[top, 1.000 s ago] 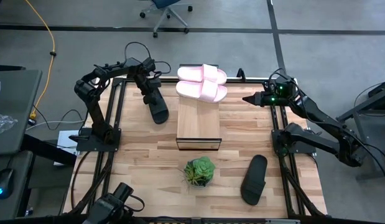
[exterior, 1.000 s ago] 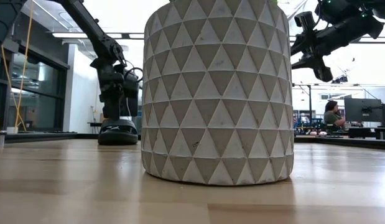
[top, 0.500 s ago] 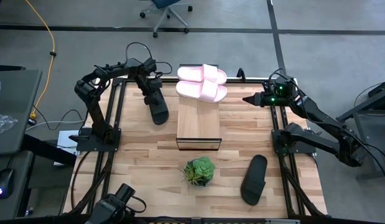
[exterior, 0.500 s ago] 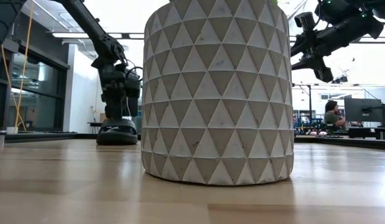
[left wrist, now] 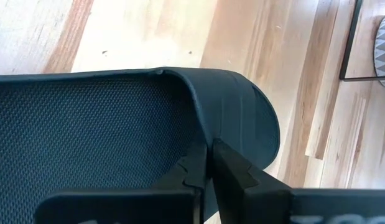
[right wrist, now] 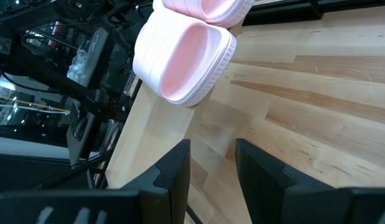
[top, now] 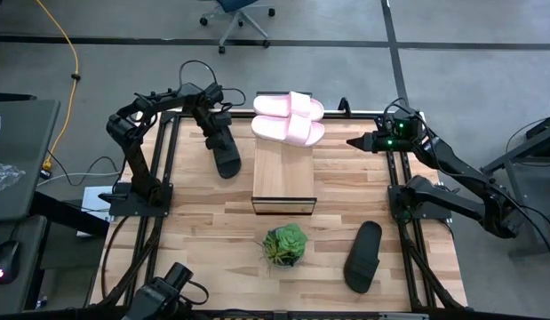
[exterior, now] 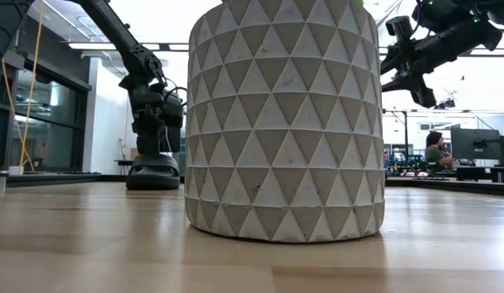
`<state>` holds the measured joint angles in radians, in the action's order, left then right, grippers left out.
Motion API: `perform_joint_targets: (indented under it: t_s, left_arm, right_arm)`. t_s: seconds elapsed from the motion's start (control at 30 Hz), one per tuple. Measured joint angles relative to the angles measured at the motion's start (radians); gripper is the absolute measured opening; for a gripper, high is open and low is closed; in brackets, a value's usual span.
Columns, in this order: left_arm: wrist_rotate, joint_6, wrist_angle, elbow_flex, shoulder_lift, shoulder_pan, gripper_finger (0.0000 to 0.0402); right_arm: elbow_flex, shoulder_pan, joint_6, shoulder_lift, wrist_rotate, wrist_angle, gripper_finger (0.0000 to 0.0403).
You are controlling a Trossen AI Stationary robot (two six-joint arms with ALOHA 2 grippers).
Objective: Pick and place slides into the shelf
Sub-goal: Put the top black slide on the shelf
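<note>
High view shows two pink slides (top: 289, 117) lying side by side on the far end of the shelf (top: 284, 174). One black slide (top: 227, 153) lies left of the shelf, its strap pinched in the closed left claw (top: 223, 140). Another black slide (top: 363, 256) lies on the worktop (top: 212, 240) near a potted plant (top: 284, 245). The right claw (top: 353, 140) hovers right of the pink pair, fingers parted, holding nothing.

The left arm reaches from its far-left base toward the middle, its wrist bent down so the left pincer (top: 223, 149) points at the worktop, fingers pinched together. The right arm stretches from the right side toward the centre, level and raised, its right pincer (top: 353, 140) parted, gripping nothing.
</note>
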<state>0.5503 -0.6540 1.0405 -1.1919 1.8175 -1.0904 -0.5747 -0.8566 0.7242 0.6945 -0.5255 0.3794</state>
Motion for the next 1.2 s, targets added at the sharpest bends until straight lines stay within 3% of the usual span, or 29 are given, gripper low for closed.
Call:
perform_joint_targets:
  t_s: [0.47,1.2]
  left_arm:
    - [-0.064,0.007,0.024,-0.043,-0.001,-0.002,0.0002]
    - [-0.201,-0.004,0.325,-0.534,-0.004,-0.002,0.0]
  right_arm:
    - [0.0,0.0,-0.008,0.0,0.0,0.002,0.0117]
    - [0.0,0.0,-0.042,0.0,0.0,0.006,0.0117]
